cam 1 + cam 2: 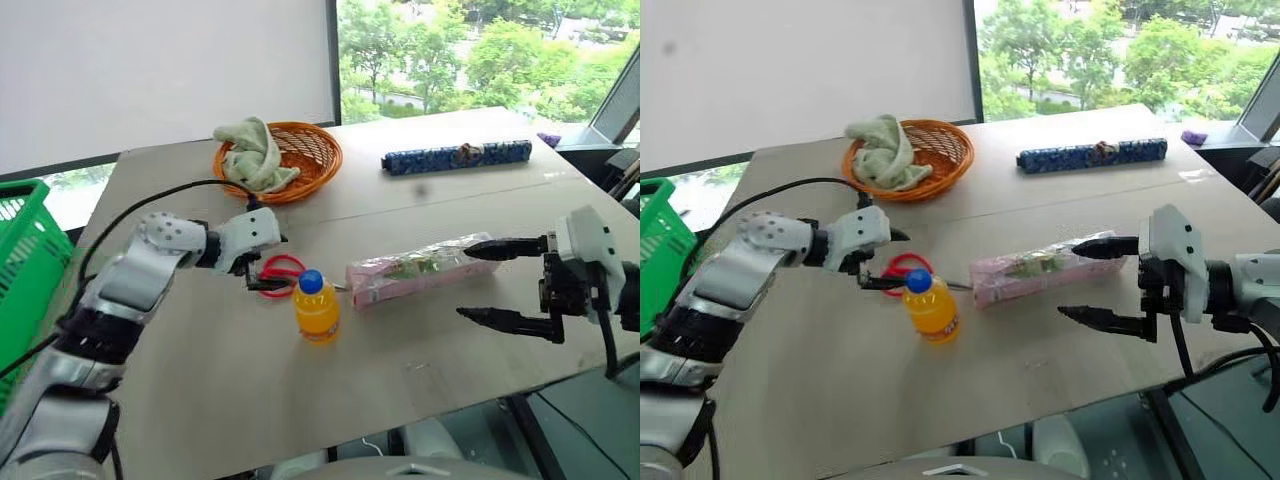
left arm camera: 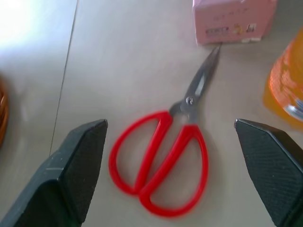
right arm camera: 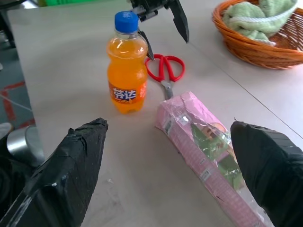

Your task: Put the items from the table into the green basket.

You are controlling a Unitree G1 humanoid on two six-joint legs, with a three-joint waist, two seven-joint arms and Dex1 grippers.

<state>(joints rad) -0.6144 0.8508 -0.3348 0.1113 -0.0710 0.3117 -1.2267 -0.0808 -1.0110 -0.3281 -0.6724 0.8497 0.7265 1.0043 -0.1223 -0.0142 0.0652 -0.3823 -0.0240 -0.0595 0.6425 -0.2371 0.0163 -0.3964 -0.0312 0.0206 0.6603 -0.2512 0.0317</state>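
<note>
Presently the left gripper [image 1: 262, 262] is held wide open and empty over the red-handled steel scissors [image 2: 165, 163] on the pale table [image 1: 420, 370], beside the small orange drink bottle [image 1: 317, 309] and long pink wrapped packet [image 1: 420, 269], flanked by the right gripper [image 1: 490, 282], likewise spread and empty.
</note>
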